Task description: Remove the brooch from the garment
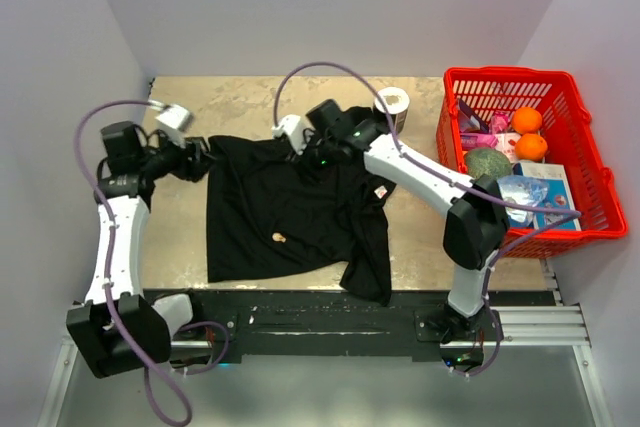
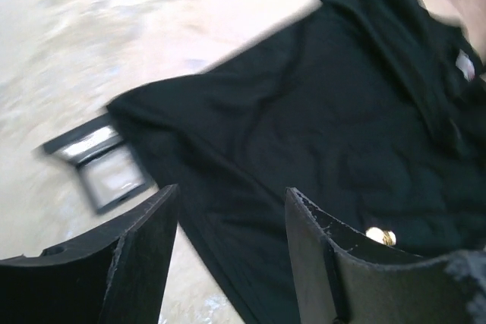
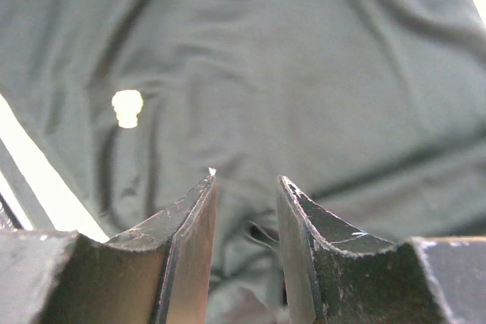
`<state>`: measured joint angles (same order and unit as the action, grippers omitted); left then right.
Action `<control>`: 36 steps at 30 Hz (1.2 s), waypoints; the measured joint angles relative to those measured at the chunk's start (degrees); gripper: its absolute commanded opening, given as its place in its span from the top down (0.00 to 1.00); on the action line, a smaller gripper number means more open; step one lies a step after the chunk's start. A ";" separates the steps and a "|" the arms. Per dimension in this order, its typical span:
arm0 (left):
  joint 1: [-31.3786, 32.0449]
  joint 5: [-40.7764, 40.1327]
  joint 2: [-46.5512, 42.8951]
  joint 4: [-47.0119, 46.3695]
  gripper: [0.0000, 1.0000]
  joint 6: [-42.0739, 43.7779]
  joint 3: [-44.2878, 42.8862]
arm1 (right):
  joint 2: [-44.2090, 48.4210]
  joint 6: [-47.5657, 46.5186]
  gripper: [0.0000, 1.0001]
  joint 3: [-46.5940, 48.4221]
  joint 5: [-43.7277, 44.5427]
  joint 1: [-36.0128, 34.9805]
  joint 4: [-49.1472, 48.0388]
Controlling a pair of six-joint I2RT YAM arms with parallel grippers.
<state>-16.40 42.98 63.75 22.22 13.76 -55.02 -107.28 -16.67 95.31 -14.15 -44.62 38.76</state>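
Now: brooch [image 1: 279, 238] lies low on the front of the garment [image 1: 320, 187], well apart from both tools. Left gripper [image 2: 231, 201] is spread wide by the hem corner on its side. Right gripper [image 3: 244, 180] is narrowly parted up near the collar, holding nothing. I'd pin the cloth flat beside the brooch with one, pinch only metal with the other, and lift slowly.

I saw the brooch [image 2: 380, 237] half hidden behind a finger of the left gripper [image 2: 231, 195], blurred. Beyond the right gripper [image 3: 247, 177] it glared shapeless.
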 measured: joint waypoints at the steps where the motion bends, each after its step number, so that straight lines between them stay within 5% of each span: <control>1: 2.78 0.81 -0.13 2.45 0.41 4.76 -0.24 | 0.66 1.05 0.60 -0.15 0.00 1.64 -0.15; 7: 24.87 0.63 -2.62 15.67 0.49 26.49 1.73 | 2.69 4.11 0.61 -0.15 1.51 10.40 -0.24; 14: 44.11 -7.50 3.13 16.17 0.73 34.27 6.19 | 4.15 6.16 0.60 1.09 3.06 15.23 -2.34; 20: 47.82 -13.90 13.57 13.53 0.81 39.80 8.35 | 7.58 6.32 0.59 0.90 4.17 16.31 -4.42; 36: 50.62 -21.55 20.90 3.54 0.87 40.26 11.37 | 17.00 6.67 0.60 -5.81 4.61 18.95 -6.40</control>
<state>34.22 21.43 84.64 25.76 54.02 -43.66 -90.28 -10.00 89.49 -9.54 -25.67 32.36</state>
